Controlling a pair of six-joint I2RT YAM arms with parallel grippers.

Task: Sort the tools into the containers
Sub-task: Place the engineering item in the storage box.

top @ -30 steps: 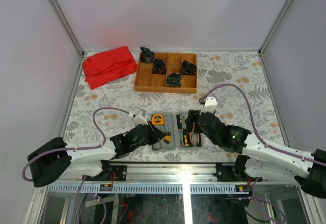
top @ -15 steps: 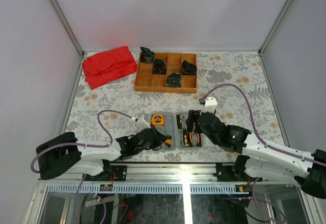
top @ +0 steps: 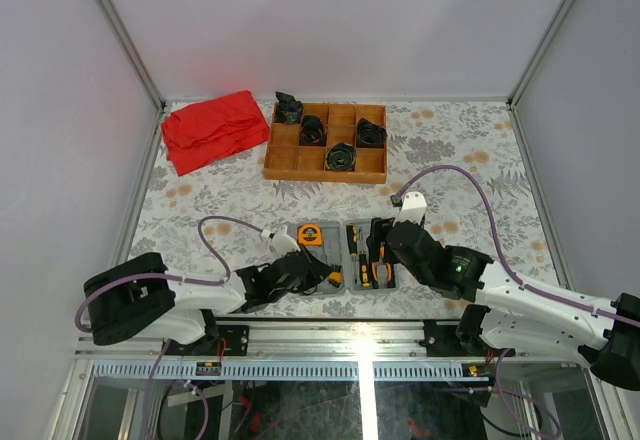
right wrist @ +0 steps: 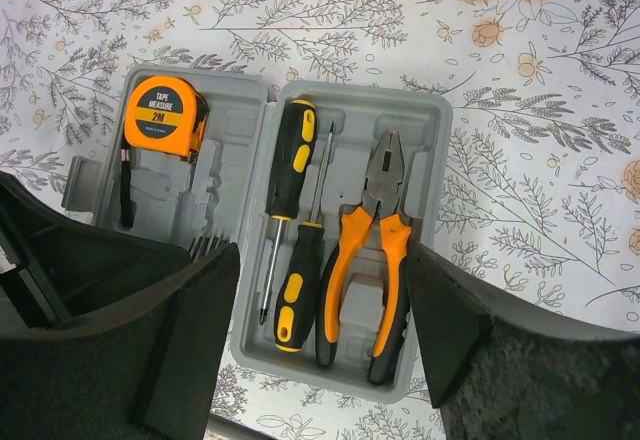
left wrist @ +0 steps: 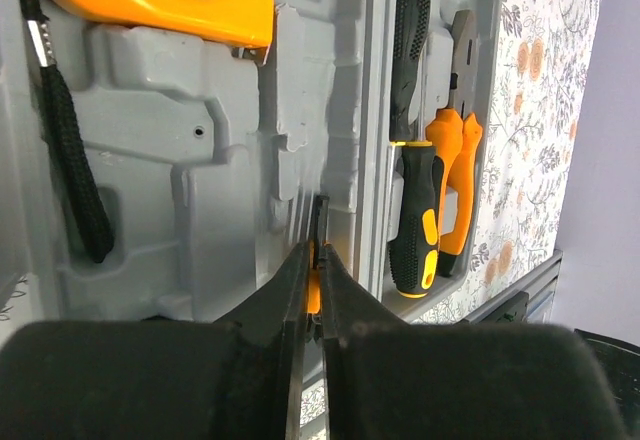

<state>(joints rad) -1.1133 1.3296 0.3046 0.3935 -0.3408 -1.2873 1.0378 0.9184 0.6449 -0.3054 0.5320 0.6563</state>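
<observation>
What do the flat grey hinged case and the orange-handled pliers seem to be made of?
Flat grey hinged case: likely moulded plastic, matte; shaped recesses and rounded edges suggest it. Orange-handled pliers: dull grey metal head, probably steel; handles look like smooth orange plastic or rubber sleeves.

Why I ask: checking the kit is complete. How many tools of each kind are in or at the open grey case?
Tape measure: 1
Screwdrivers: 2
Pliers: 1
Small orange piece at the left fingers: 1
Total: 5
</observation>
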